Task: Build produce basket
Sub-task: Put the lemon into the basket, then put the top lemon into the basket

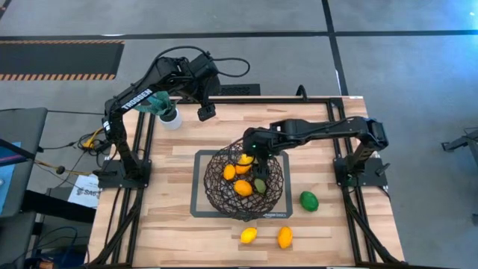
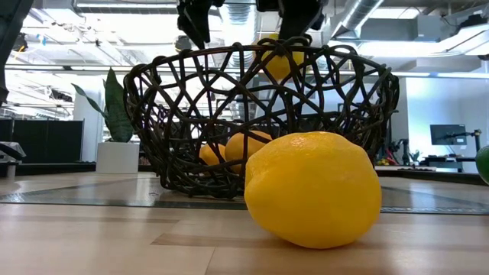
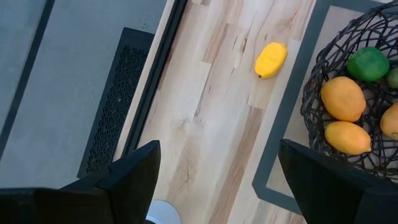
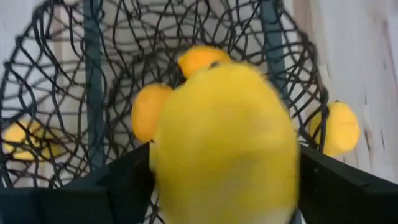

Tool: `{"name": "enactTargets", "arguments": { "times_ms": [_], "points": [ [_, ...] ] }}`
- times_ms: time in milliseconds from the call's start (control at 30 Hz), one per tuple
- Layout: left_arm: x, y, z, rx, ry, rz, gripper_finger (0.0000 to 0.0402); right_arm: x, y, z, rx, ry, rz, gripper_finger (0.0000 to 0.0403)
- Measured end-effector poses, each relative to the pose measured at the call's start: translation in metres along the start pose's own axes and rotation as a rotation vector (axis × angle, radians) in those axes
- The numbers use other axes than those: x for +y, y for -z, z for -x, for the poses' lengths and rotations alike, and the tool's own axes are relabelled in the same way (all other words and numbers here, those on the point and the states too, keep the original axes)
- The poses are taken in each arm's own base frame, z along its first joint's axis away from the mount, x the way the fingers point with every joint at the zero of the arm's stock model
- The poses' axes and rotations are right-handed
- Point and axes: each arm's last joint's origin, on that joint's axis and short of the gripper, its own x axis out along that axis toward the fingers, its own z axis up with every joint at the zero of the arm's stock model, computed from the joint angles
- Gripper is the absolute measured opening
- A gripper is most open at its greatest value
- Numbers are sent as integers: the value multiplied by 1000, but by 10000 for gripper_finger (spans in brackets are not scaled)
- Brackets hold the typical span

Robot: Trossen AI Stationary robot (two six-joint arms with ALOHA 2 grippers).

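The dark wire basket (image 1: 246,183) stands on a grey-framed mat (image 1: 198,211), with orange fruits (image 1: 243,187) and a green one (image 1: 259,184) in it. My right gripper (image 1: 252,153) hangs over the basket's far side with its fingers wide apart. A yellow lemon (image 2: 280,61) is at rim height just below its fingertips; in the right wrist view that lemon (image 4: 224,143) fills the gap between the fingers. My left gripper (image 1: 206,112) waits open above the table's far left.
On the bare wood near the front edge lie a yellow lemon (image 1: 249,235) and an orange fruit (image 1: 284,237). A green lime (image 1: 308,200) lies to the right of the mat. A potted plant (image 1: 170,116) stands at the far left by the left arm.
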Motion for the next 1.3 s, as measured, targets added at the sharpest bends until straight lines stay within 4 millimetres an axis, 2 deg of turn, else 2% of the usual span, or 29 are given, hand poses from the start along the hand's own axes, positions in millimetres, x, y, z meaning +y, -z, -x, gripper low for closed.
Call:
{"name": "enactTargets", "arguments": {
  "times_ms": [167,367,500,733,967,1133,1300],
  "points": [
    [0,0,0,0,0,0,311,0,2,-1,29,-32,-5,392],
    [0,0,0,0,-1,0,311,0,4,-1,43,-39,16,382],
    [0,0,0,0,-1,0,311,-5,5,-1,52,16,15,383],
    [0,0,0,0,-1,0,311,-28,12,1,137,101,-36,387],
    [0,0,0,0,-1,0,311,-48,16,3,180,142,-194,385],
    [0,0,0,0,-1,0,311,-72,28,8,294,233,-285,384],
    [0,0,0,0,-1,0,311,-100,33,19,297,276,-330,384]
  ]
}}
